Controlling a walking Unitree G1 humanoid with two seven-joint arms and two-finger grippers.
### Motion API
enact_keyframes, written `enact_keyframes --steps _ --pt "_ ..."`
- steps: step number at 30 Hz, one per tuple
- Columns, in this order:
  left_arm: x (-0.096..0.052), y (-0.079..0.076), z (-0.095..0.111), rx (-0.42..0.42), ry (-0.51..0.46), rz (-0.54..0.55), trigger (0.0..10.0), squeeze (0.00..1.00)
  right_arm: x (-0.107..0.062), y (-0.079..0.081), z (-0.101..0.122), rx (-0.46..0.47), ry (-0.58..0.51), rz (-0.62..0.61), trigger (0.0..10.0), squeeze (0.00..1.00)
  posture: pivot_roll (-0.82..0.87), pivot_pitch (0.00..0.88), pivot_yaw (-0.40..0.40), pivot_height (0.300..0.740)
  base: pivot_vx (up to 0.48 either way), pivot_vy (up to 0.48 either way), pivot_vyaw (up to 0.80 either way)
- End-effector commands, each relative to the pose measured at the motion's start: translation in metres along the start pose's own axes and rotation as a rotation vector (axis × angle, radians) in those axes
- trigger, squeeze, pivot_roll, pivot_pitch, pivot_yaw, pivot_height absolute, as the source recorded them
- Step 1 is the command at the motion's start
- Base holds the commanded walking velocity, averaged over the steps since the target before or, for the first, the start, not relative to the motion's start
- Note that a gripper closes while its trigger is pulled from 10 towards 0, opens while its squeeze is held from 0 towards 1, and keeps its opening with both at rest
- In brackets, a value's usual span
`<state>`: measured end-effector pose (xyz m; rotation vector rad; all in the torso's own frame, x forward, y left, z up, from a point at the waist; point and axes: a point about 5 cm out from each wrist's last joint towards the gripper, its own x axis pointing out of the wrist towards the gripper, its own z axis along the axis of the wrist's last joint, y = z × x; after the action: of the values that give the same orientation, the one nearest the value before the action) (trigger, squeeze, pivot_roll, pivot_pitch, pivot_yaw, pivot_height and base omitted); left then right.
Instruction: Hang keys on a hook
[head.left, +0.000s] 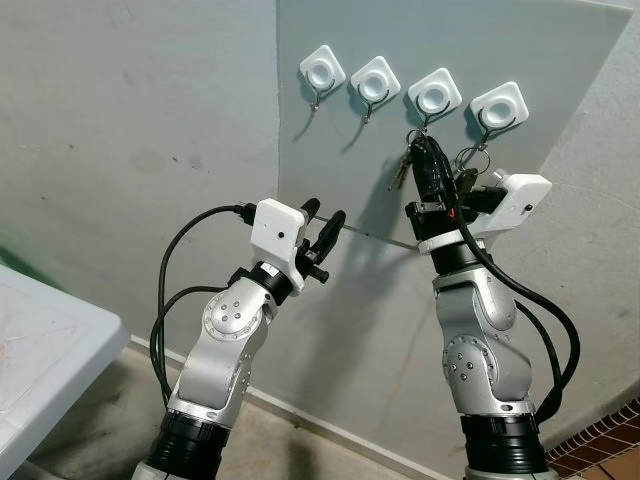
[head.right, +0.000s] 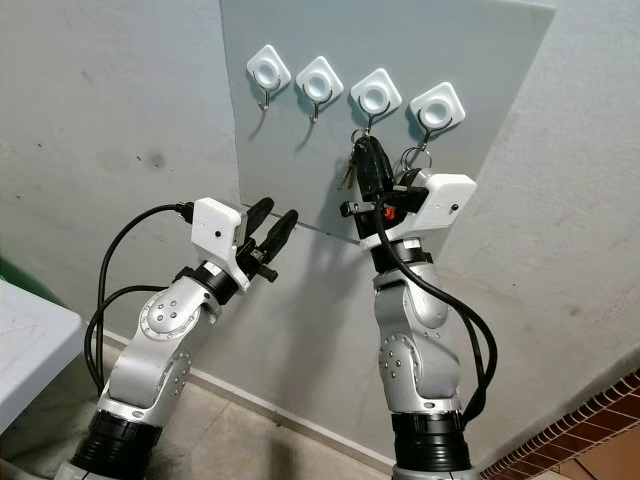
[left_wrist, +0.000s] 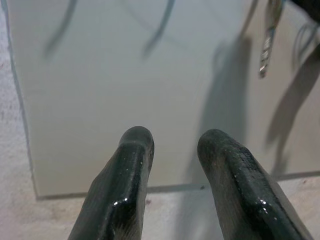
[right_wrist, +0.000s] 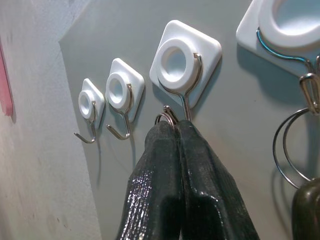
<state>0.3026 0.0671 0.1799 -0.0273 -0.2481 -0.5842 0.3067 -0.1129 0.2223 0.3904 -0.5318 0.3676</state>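
Head stereo pair facing the hook board (head.left: 560, 90); wrist cameras close along each tool.

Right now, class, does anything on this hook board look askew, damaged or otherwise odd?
Nothing stands out. All four hooks sit level in their row; the right gripper holds a key ring at the third hook.

No text, label, brand or number could be read anywhere. The four white hook plates (head.left: 434, 95) on the grey panel (head.left: 560, 70) were blank, and so were the white camera housings on the wrists. A small red mark (head.left: 453, 213) sat near the right wrist, possibly a wire rather than a sign; it was too small to tell.
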Motion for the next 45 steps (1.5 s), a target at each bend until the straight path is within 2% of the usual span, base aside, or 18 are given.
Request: enact_keyframes --steps 1,8,17,25,29,31,45 --pt "0.0 -0.004 0.009 0.014 -0.05 -0.027 10.0 0.0 0.002 0.003 0.01 -0.02 -0.036 0.024 10.0 0.0 0.07 0.0 -0.045 0.74 0.0 0.0 0.0" --pt "-0.001 -0.009 0.017 0.016 -0.103 -0.062 10.0 0.0 0.004 0.004 0.011 -0.019 -0.044 0.034 10.0 0.0 0.07 0.0 -0.046 0.74 0.0 0.0 0.0" --pt "-0.002 -0.011 0.018 0.015 -0.12 -0.074 10.0 0.0 0.004 0.006 0.013 -0.002 -0.061 0.053 10.0 0.0 0.08 0.0 -0.048 0.74 0.0 0.0 0.0" --pt "-0.002 -0.011 0.018 0.014 -0.129 -0.077 10.0 0.0 -0.003 0.007 0.005 -0.06 -0.008 0.095 10.0 0.0 0.07 0.0 -0.048 0.74 0.0 0.0 0.0" --pt "-0.002 -0.011 0.018 0.015 -0.13 -0.08 10.0 0.0 -0.003 0.008 0.008 -0.055 -0.023 0.099 10.0 0.0 0.07 0.0 -0.047 0.74 0.0 0.0 0.0" --pt "-0.001 -0.011 0.018 0.012 -0.129 -0.081 10.0 0.0 -0.002 0.008 0.01 -0.082 -0.028 0.107 10.0 0.0 0.07 0.0 -0.046 0.74 0.0 0.0 0.0" --pt "0.0 -0.012 0.018 0.012 -0.13 -0.083 10.0 0.0 0.003 0.004 0.017 -0.019 -0.075 0.059 10.0 0.0 0.07 0.0 -0.05 0.74 0.0 0.0 0.0"
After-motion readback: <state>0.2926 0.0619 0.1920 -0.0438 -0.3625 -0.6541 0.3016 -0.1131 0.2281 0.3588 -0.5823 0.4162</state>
